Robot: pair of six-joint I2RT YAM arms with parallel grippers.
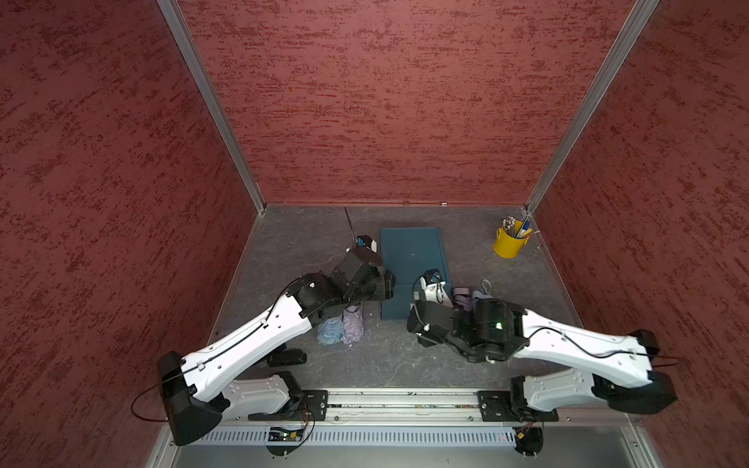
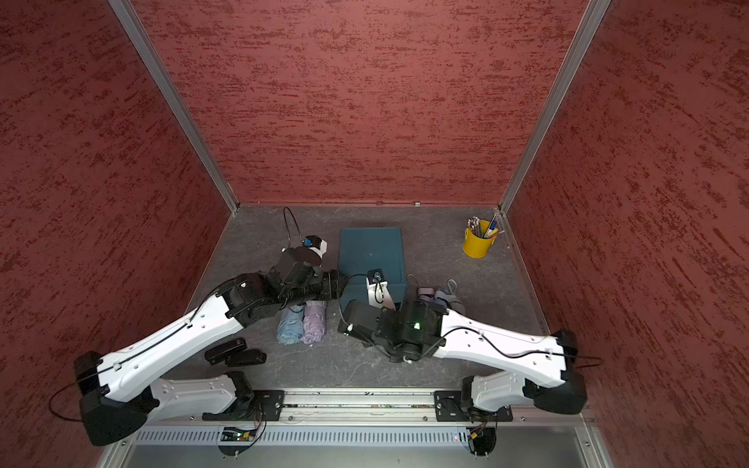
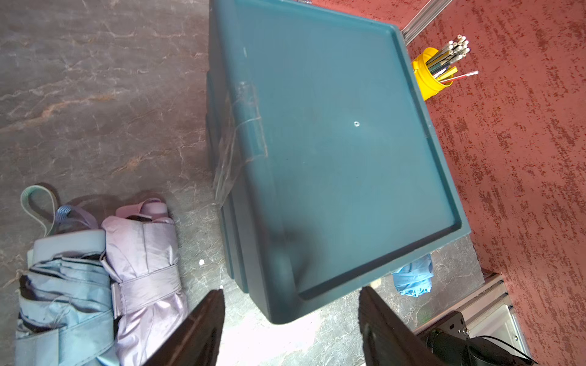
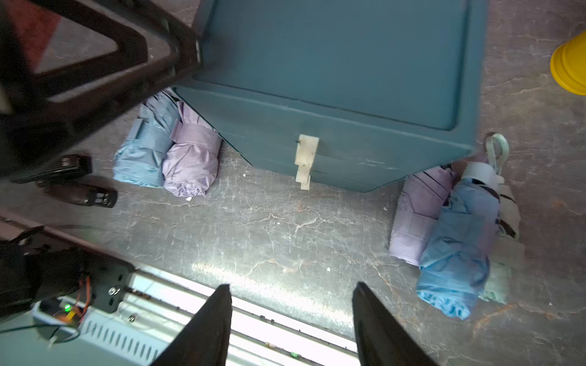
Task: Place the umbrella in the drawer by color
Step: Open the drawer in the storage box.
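Umbrellas (image 1: 348, 328) are lying lower left of the teal drawer unit (image 1: 411, 259), mid-frame in a top view. The left gripper (image 3: 290, 290) and right gripper (image 4: 290, 285) are hovering part-open and empty. Blue and lilac are touching, so a grab is risking snagging both.

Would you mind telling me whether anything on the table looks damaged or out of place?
Yes. Clear tape on the drawer unit's side is wrinkled and hangs partly loose. The pale tab on its front looks jagged, possibly broken. Two black pieces lie loose near the left arm.
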